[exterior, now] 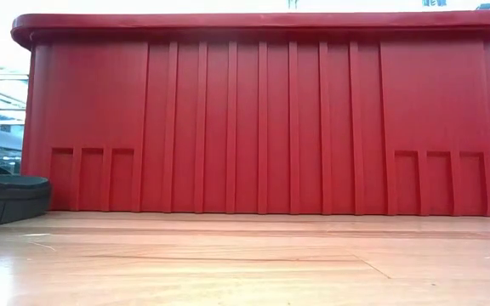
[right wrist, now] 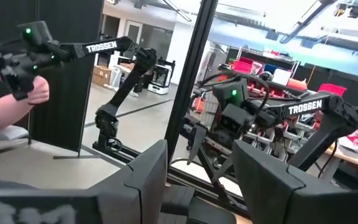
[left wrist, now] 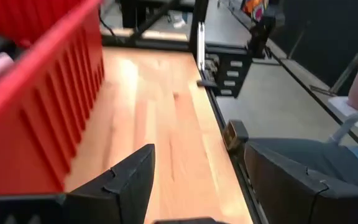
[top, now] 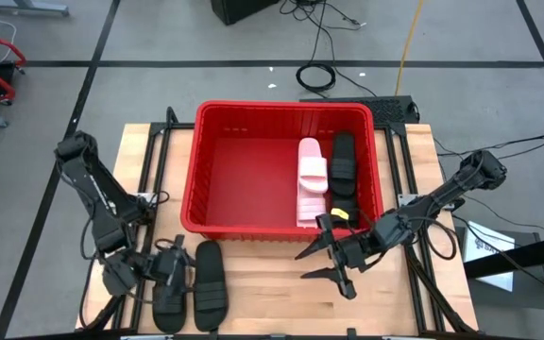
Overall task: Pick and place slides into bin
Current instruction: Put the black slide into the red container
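The red bin (top: 211, 161) stands in the middle of the table; its near wall fills the low view (exterior: 262, 119). Inside, along its right wall, lie a pale pink slide (top: 312, 179) and black slides (top: 344, 165). Two black slides (top: 170, 288) (top: 210, 279) lie side by side on the table at the near left; one shows in the low view (exterior: 7, 194). My left gripper (top: 170, 263) is open over the left one's far end; its wrist view (left wrist: 197, 186) shows only bare wood between the fingers. My right gripper (top: 302, 266) is open and empty, level, just outside the bin's near right corner.
Bare wooden table (top: 272, 293) lies between the two grippers, in front of the bin. A dark metal frame (top: 414, 189) runs along the table's sides. A person sits beyond the table's near edge; a hand with a controller (right wrist: 30, 87) shows in the right wrist view.
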